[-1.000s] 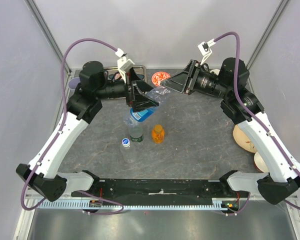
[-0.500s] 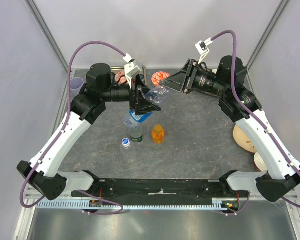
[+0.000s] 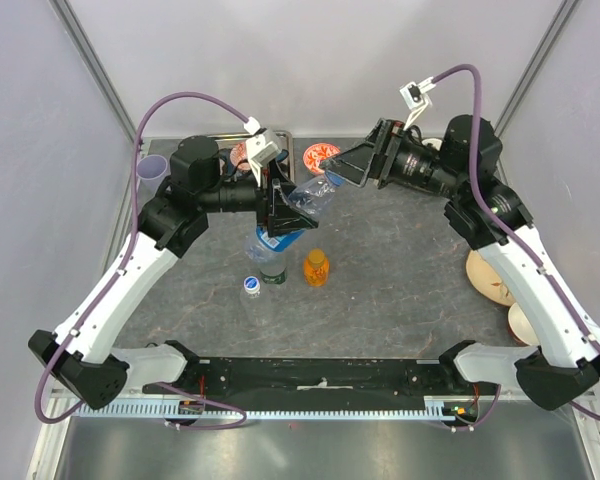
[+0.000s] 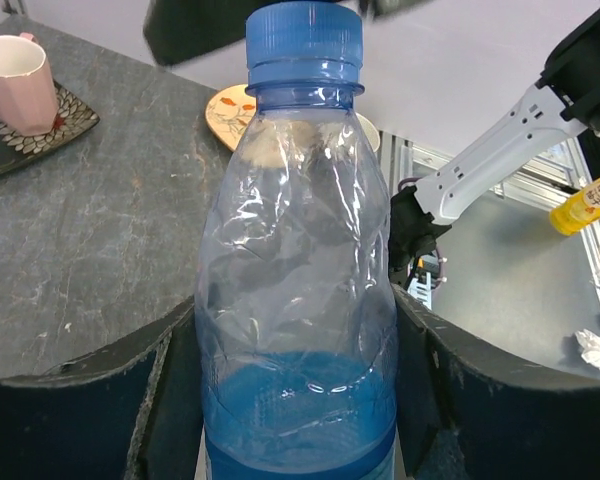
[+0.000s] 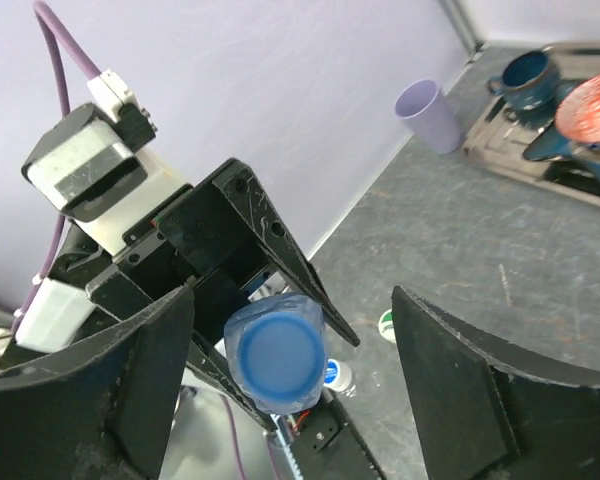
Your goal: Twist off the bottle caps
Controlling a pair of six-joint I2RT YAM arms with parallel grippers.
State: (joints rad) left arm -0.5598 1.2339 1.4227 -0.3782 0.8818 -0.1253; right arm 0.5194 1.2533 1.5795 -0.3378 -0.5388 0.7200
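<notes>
While my left gripper (image 4: 298,400) pinches the crumpled clear plastic bottle (image 4: 295,250) by its lower body | my right gripper (image 5: 290,335) stands spread | the bottle's round blue plastic cap (image 5: 276,352) sits between its fingers.

Robotics lab test cell, not a home. Closed in by plain pale lilac wall panels (image 3: 330,60) on bare aluminium corner struts (image 3: 90,55) across the upper part of the top view. Two white-and-black robot arms (image 3: 130,275) bolted to a black mounting rail (image 3: 320,375) along the lower edge, above a white slotted cable duct (image 3: 310,408), purple cables (image 3: 185,97) looping overhead. A few household pieces on the dark grey stone-look tabletop (image 3: 400,290): lilac plastic cup (image 3: 153,167) upper left, red patterned bowl (image 3: 322,155) top centre.
</notes>
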